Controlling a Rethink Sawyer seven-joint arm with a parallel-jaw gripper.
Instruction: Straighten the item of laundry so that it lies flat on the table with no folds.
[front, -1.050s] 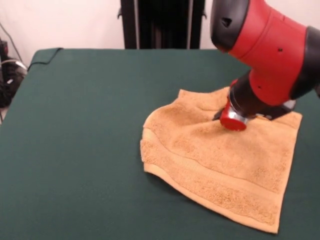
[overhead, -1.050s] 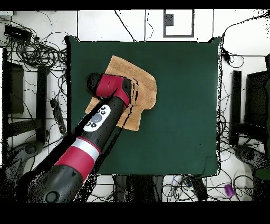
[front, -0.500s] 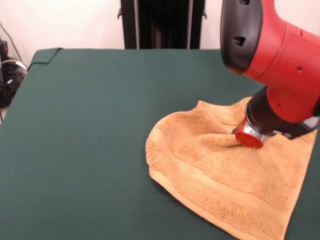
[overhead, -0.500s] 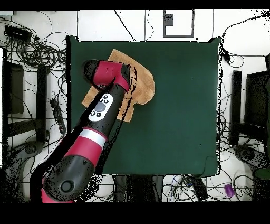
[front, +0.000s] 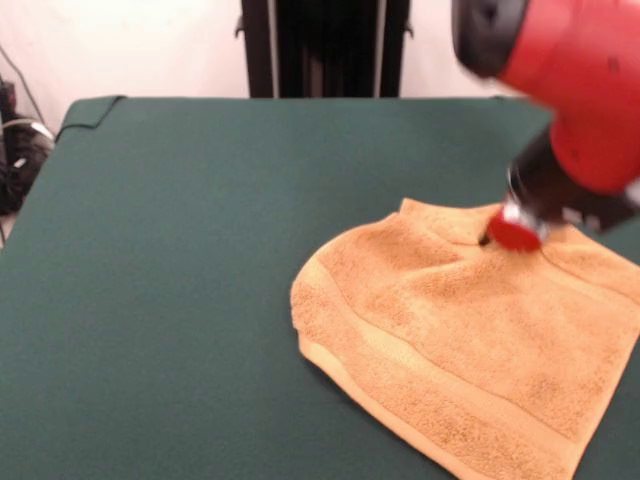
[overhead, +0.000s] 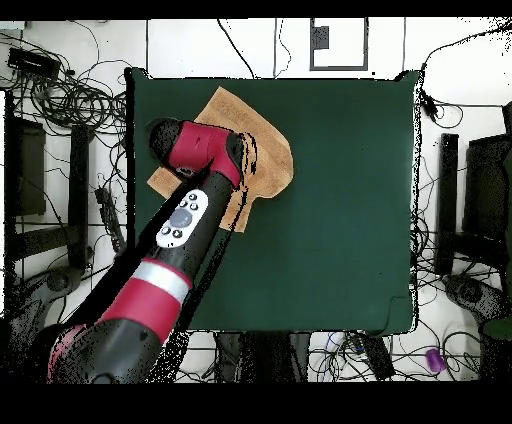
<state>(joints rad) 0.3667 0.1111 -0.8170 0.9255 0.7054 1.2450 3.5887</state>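
Note:
The item of laundry (front: 470, 340), an orange-tan terry towel with a woven band along its near edge, lies spread on the right side of the green table (front: 190, 260). A small pucker remains at its far edge. My gripper (front: 503, 237) hangs there under the red and black arm, at or just above the cloth; whether it holds the cloth does not show. In the overhead view the arm's head covers much of the towel (overhead: 268, 150) near the left edge of the table (overhead: 340, 220), and the gripper is hidden beneath it.
Tangled cables (overhead: 70, 95) and black stands (overhead: 445, 200) ring the table in the overhead view. More cables (front: 15, 140) lie off the table's left side in the front view. The towel's right corner runs to the frame's edge in the front view.
In the front view the arm has swung right and slightly back. The towel's far right part has been drawn out with it, so the cloth lies wider and flatter than a second ago.

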